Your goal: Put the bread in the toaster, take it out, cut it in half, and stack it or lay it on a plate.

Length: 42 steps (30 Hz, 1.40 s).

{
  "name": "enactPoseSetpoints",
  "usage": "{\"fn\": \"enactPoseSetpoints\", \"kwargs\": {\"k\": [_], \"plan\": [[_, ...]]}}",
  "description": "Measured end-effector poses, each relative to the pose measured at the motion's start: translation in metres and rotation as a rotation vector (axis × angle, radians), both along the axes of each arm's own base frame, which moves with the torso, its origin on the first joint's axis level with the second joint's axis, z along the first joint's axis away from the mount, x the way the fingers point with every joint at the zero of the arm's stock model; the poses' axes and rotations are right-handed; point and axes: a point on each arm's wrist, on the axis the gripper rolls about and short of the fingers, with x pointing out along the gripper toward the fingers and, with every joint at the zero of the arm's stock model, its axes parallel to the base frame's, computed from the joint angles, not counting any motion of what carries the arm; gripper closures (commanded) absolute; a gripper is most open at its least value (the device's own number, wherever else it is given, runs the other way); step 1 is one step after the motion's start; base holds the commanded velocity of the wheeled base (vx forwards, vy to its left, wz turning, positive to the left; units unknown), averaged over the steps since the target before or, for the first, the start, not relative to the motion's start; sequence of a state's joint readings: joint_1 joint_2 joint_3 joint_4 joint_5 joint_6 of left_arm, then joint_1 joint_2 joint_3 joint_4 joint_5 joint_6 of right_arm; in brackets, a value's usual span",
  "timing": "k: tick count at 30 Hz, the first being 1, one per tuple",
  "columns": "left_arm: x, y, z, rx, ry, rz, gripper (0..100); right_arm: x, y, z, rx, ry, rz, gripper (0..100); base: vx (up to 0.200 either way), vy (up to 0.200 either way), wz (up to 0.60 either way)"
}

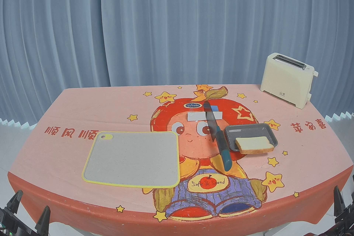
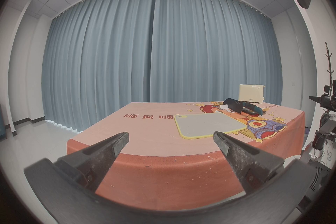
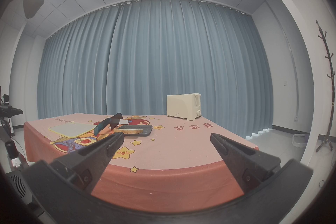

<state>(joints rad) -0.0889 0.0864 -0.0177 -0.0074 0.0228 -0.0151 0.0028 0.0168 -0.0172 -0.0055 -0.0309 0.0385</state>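
1. Tabletop (image 1: pixel 73 107), draped in a pink cartoon cloth, carries everything; both arms wait low, off its near edge, one at each corner.
2. Cutting board (image 1: pixel 132 159) lies flat on the left half, well apart from the bread.
3. Toaster (image 1: pixel 287 80) stands at the far right corner, slot upward, beyond the tray.
4. Tray (image 1: pixel 231 130), dark and shallow, sits right of centre.
5. Knife (image 1: pixel 217 133) lies just left of the tray, handle toward the robot; bare cloth on the tray's right likely gives the freer approach.
6. Bread (image 1: pixel 254 144) rests at the tray's near side, long axis running left to right, ahead and inward of the right arm, which looks the nearer.
7. Right pincer (image 3: pixel 167 137) gapes wide and empty; left pincer (image 2: pixel 171 134) likewise, far across the board from the bread.
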Motion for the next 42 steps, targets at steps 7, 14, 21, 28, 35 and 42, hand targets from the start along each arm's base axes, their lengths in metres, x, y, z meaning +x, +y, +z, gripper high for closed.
{"fn": "enactPoseSetpoints", "kwargs": {"k": [7, 14, 21, 28, 35, 42], "plan": [[0.0000, 0.0000, 0.0000, 0.000, 0.000, 0.000, 0, 0.0000, 0.0000, 0.0000, 0.000, 0.000, 0.000, 0, 0.000, 0.000, 0.00], [0.0000, 0.0000, 0.0000, 0.000, 0.000, 0.000, 0, 0.0000, 0.0000, 0.0000, 0.000, 0.000, 0.000, 0, 0.000, 0.000, 0.00], [0.0000, 0.0000, 0.0000, 0.000, 0.000, 0.000, 0, 0.0000, 0.0000, 0.0000, 0.000, 0.000, 0.000, 0, 0.000, 0.000, 0.00], [0.0000, 0.0000, 0.0000, 0.000, 0.000, 0.000, 0, 0.0000, 0.0000, 0.0000, 0.000, 0.000, 0.000, 0, 0.000, 0.000, 0.00], [0.0000, 0.0000, 0.0000, 0.000, 0.000, 0.000, 0, 0.0000, 0.0000, 0.0000, 0.000, 0.000, 0.000, 0, 0.000, 0.000, 0.00], [0.0000, 0.0000, 0.0000, 0.000, 0.000, 0.000, 0, 0.0000, 0.0000, 0.0000, 0.000, 0.000, 0.000, 0, 0.000, 0.000, 0.00]]}}
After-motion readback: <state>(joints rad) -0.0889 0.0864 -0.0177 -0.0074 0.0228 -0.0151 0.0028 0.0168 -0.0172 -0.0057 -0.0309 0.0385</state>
